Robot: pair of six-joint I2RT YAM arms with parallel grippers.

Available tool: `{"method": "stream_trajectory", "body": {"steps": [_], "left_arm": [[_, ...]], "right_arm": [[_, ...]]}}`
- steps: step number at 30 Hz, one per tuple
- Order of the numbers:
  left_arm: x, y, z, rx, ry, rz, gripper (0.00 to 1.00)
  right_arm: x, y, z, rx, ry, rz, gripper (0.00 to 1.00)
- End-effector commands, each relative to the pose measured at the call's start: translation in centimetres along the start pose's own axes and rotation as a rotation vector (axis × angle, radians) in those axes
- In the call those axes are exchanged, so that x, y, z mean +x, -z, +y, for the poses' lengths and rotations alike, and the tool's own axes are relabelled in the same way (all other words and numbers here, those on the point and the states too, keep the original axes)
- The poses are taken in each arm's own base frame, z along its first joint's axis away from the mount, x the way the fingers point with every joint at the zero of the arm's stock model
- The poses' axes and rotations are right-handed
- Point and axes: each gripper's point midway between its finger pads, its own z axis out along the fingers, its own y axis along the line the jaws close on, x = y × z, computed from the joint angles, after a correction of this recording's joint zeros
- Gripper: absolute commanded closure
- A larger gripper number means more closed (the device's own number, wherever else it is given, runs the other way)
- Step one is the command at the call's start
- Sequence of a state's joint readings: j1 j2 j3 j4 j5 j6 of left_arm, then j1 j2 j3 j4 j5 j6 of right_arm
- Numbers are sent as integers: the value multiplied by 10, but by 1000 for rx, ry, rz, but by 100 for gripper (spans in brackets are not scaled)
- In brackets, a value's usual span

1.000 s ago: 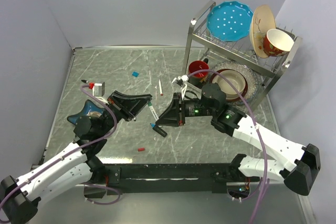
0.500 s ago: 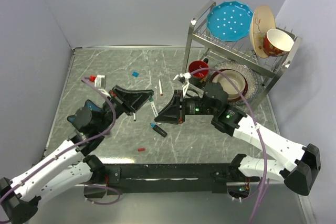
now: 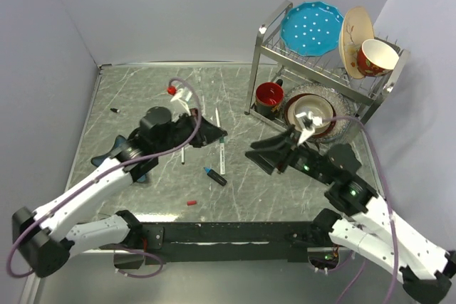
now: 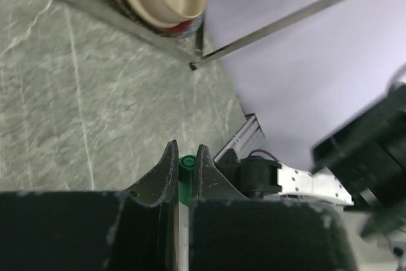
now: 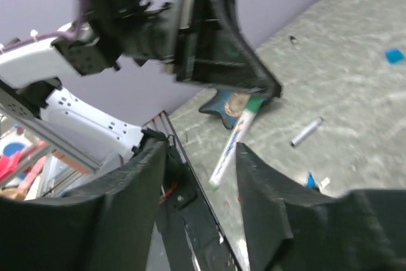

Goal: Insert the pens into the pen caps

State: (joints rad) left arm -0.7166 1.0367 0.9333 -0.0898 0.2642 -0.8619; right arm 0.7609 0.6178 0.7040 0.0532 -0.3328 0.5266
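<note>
Left hand grips the green pen by its end. It is probably light, stiff and slick, so the half-open, empty right hand should take it mid-barrel.

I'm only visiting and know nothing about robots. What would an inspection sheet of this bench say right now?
Surface: grey marbled table, scratched; no spills seen.
Job's things: green pen held by the left gripper; blue-tipped marker, white pen, red cap, black cap and blue cap lie loose.
Clutter: blue dish near the left edge; dish rack with plates, bowls, red mug.
Grippers: left gripper shut on the green pen; right gripper open, empty.
Cables: purple cable looping behind each gripper.
Surroundings: plain lilac walls.
</note>
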Motion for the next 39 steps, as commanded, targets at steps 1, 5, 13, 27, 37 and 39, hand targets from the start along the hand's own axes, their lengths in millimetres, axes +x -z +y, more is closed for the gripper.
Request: {"method": "stream_trajectory", "body": {"steps": [1, 5, 13, 27, 37, 39], "left_arm": [[4, -31, 25, -41, 59, -10, 99], [19, -66, 58, -92, 143, 8, 99], [71, -124, 116, -252, 177, 93, 98], [120, -144, 183, -473, 182, 184, 84], [118, -139, 191, -551, 161, 207, 71], [115, -137, 196, -594, 149, 202, 71]], "right_arm": [[18, 23, -19, 108, -21, 23, 35], [19, 37, -20, 145, -17, 32, 27], [21, 50, -30, 209, -5, 19, 25], [15, 58, -38, 277, -29, -11, 25], [9, 65, -37, 295, -34, -36, 25], [8, 66, -38, 301, -32, -41, 25]]}}
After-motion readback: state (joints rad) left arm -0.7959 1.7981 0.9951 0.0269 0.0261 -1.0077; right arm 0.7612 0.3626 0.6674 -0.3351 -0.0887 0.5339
